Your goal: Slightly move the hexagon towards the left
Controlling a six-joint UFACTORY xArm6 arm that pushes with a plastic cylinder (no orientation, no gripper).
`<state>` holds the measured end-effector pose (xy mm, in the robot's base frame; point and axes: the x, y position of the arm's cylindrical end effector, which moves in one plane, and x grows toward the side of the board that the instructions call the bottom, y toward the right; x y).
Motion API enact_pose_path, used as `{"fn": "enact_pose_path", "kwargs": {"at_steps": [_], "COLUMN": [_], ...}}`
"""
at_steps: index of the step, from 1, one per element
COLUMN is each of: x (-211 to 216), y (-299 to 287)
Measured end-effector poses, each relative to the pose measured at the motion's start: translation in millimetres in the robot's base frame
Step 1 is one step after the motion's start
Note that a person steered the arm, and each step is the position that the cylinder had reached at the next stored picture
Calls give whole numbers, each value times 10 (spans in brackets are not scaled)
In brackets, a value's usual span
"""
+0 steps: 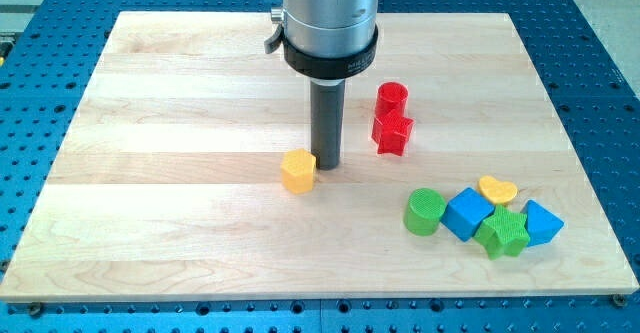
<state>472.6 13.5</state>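
The yellow hexagon [298, 171] sits near the middle of the table [150, 223], a little toward its bottom edge and well clear of every corner. My tip [327, 164] rests on the table just to the hexagon's right and slightly toward the top edge, touching it or very nearly so; I cannot tell which. That is the relation the move turns on: the hexagon lies to the left of my tip, so a short slide toward the table's left edge should carry it the right way. Because my tip stands a touch above the block's centre line, I judge the push might nudge it slightly toward the bottom edge as well as left. There is no claw on this arm, only the rod, so there is nothing to open or close. To the right of my tip, toward the top edge, stand 2 red blocks: a red cylinder [392, 97] and a red star [392, 133] just below it. Near the bottom right corner sit 5 more: a green cylinder [425, 211], a blue cube [468, 213], a yellow heart [498, 189], a green star [502, 234] and another blue block [541, 222].
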Motion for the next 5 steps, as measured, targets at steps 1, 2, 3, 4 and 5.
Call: {"fn": "enact_pose_path", "kwargs": {"at_steps": [1,2,3,4,5], "x": [40,147,345,341,311], "y": [389,695,99,-587,-713]}}
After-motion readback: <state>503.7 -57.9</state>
